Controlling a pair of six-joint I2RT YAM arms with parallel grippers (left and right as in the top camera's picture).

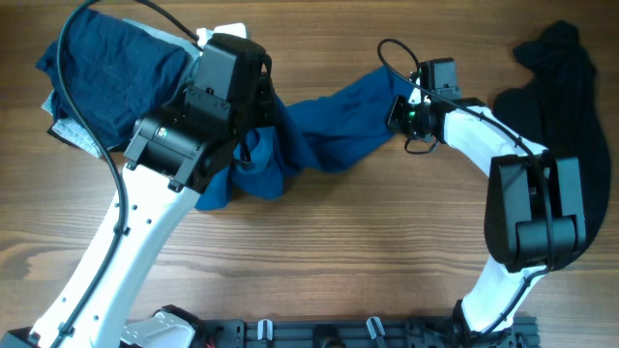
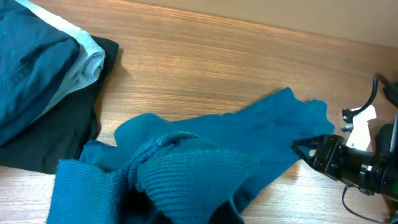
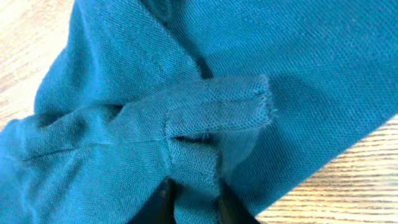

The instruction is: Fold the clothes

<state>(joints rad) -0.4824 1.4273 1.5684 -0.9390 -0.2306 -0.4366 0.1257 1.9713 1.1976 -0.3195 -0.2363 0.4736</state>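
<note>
A blue polo shirt [image 1: 329, 121] lies stretched and crumpled across the middle of the wooden table. My left gripper [image 1: 253, 130] is at its left end, shut on the ribbed blue fabric [image 2: 193, 180], which covers the fingers in the left wrist view. My right gripper [image 1: 398, 111] is at the shirt's right end, its two dark fingers [image 3: 193, 202] closing on a fold of the blue shirt [image 3: 211, 118]. The shirt hangs from the left gripper and lies on the table towards the right one.
A stack of folded clothes, dark blue on top [image 1: 111, 72], sits at the far left; it also shows in the left wrist view [image 2: 37, 74]. A black garment [image 1: 561, 87] lies crumpled at the far right. Bare wood lies in front.
</note>
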